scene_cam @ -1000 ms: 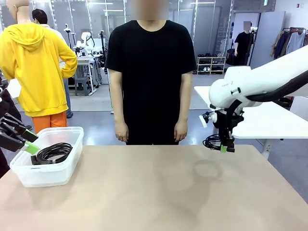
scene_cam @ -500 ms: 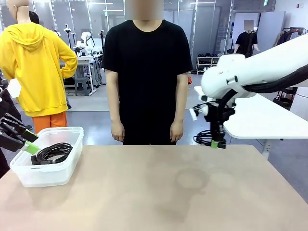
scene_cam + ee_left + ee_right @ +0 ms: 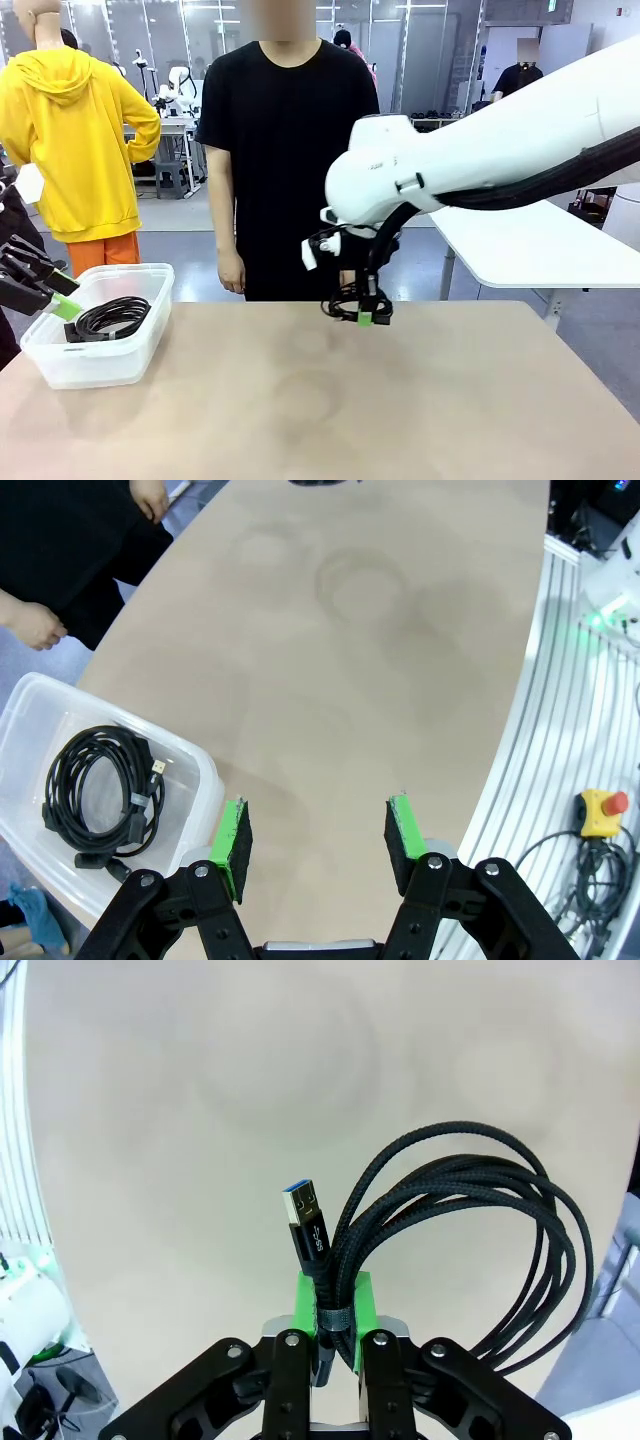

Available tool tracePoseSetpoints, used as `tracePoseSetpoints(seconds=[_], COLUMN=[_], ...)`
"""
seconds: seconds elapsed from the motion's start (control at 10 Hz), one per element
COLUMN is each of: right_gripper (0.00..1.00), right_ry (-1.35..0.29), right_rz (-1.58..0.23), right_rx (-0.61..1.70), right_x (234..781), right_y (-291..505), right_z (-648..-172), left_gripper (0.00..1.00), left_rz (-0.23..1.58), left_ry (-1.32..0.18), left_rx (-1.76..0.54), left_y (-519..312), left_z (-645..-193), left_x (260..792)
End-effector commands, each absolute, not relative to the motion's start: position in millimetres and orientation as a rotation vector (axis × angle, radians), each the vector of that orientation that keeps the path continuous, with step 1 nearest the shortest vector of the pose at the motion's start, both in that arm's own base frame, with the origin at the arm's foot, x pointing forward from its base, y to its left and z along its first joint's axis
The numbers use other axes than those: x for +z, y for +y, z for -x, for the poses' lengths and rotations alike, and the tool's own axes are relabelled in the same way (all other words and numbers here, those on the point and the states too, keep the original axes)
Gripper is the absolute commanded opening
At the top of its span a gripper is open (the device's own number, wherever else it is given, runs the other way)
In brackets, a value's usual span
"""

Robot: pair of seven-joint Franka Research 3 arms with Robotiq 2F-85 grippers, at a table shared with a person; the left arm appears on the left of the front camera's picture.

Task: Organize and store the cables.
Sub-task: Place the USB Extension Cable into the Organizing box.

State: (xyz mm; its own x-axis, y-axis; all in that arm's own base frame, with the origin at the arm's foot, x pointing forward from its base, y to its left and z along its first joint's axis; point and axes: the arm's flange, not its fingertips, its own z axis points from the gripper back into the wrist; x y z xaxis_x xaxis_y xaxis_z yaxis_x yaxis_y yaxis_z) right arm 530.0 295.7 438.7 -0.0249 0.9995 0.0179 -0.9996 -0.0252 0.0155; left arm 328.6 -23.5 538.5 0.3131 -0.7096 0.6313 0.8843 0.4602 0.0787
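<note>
Right gripper (image 3: 336, 1305): clamped tight on a coiled black cable (image 3: 470, 1250), which is pinched at its bound section between the green pads (image 3: 356, 1295); a blue-tipped USB plug (image 3: 305, 1215) is seen standing up just above the fingers.
Held cable: carried in the air above the table (image 3: 430, 400), near its far edge at about mid-width in the front view, with the loops hanging to one side of the gripper (image 3: 368, 318).
Left gripper (image 3: 318, 835): jaws stand apart with nothing between them; it is held above the table's left end, just beside the bin.
Plastic bin (image 3: 140, 350): a clear tub set on the table's left end.
Stored cable (image 3: 108, 318): a second black coil is laid flat inside the bin, plug ends resting on the loops.
Person (image 3: 285, 150): stood at the far side in a black shirt, arms lowered, hands apart from both grippers.
</note>
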Motion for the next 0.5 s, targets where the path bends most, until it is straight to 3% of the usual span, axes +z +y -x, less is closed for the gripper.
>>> tracePoseSetpoints(seconds=[0.0, 0.4], right_gripper=[0.00, 0.00], right_ry=[-0.002, 0.019], right_rz=[0.051, -0.019], right_rx=[1.633, 1.720], right_x=[431.2, 410.3], right_y=[320.6, 366.6], right_z=[-528.1, -507.9], left_gripper=[0.69, 0.69], left_rz=[0.303, 0.303], left_ry=[-0.646, -0.646], left_rx=[-1.062, -1.062], left_y=[-24.1, -24.1], left_z=[-329.2, -329.2], left_x=[540.1, 540.1])
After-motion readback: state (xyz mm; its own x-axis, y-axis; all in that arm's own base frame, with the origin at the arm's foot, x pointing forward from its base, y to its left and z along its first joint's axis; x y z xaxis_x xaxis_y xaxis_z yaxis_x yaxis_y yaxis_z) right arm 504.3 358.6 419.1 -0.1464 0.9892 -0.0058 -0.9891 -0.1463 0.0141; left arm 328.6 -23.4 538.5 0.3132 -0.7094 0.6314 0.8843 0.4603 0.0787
